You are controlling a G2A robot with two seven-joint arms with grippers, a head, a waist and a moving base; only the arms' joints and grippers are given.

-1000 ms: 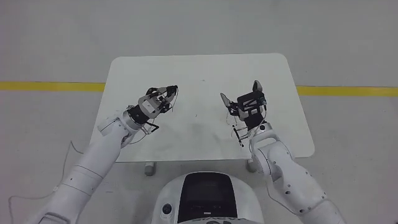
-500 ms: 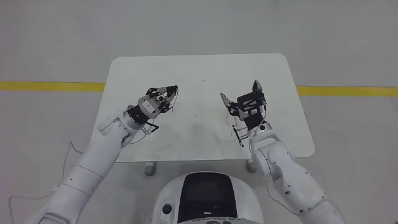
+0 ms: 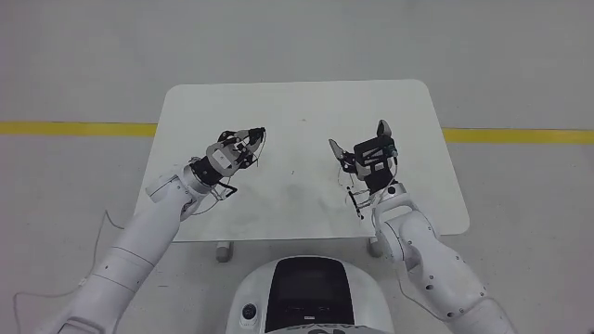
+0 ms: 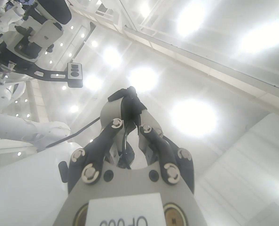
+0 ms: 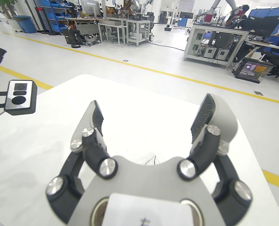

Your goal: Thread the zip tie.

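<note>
Light bright, even, overhead | ceiling lamps bloom into heavy glare, hazing the left wrist view | table evenly lit | right wrist view bows at edges

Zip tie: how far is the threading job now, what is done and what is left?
Done: the left gripper holds the black zip tie, jaws shut on it, above the white table. In hand: its strap sticks out free to one side; no loop is visible. Left: the right gripper, jaws open and empty, has not yet taken the free end, so threading seems not begun.
</note>
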